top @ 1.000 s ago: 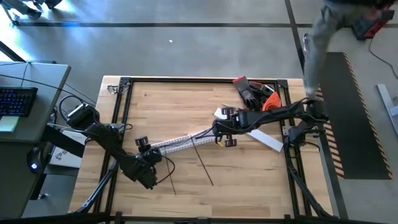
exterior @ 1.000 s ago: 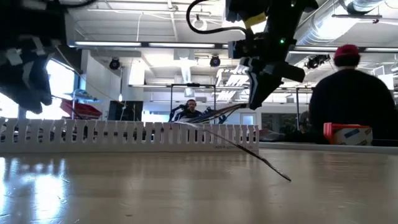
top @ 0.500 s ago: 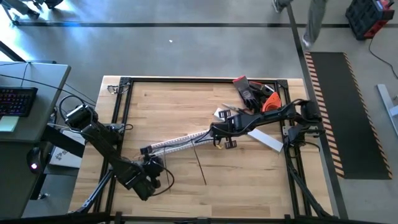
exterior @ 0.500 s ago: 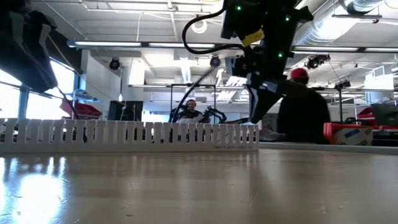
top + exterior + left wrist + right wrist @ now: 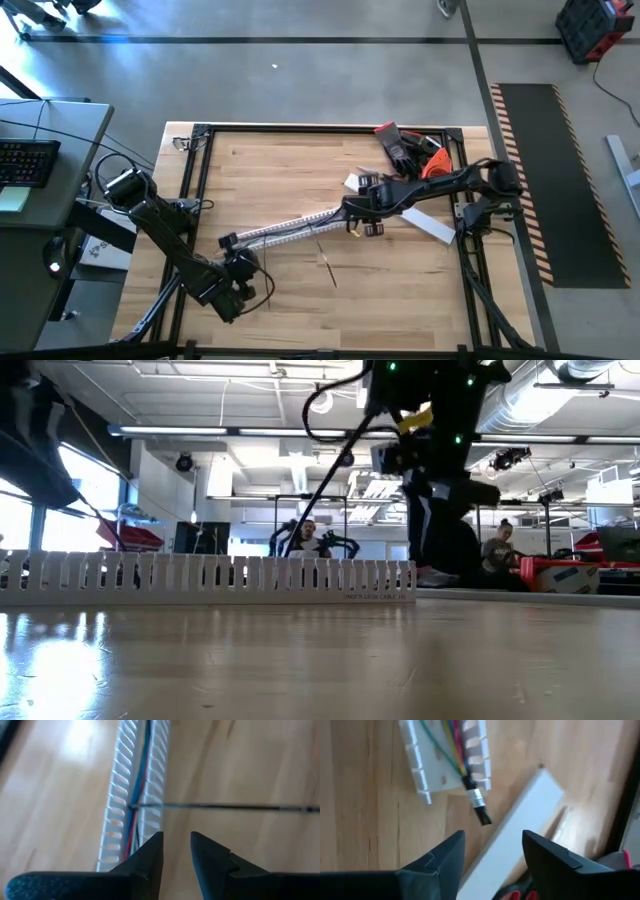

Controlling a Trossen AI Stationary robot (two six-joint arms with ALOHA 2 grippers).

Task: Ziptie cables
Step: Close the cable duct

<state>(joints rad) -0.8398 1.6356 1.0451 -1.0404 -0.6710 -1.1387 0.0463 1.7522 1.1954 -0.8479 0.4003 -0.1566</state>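
- Two dark robot arms are reaching over one wooden table (image 5: 270, 170).
- One white slotted duct (image 5: 285, 229) is lying across the table.
- One bundle of cables (image 5: 139, 795) is running inside the duct.
- One ziptie (image 5: 225, 807) is showing clearly, lying across the duct; others cannot be counted.
- One flat white cover strip (image 5: 428, 226) is lying near the duct's end.
- People are sitting in the room behind.

Coloured cables (image 5: 137, 795) in duct, ziptie (image 5: 225, 807) across.

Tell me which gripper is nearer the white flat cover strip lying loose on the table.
Right. The right gripper hovers just beside the cover strip, near the duct's end; the left gripper sits beyond the duct's opposite end.
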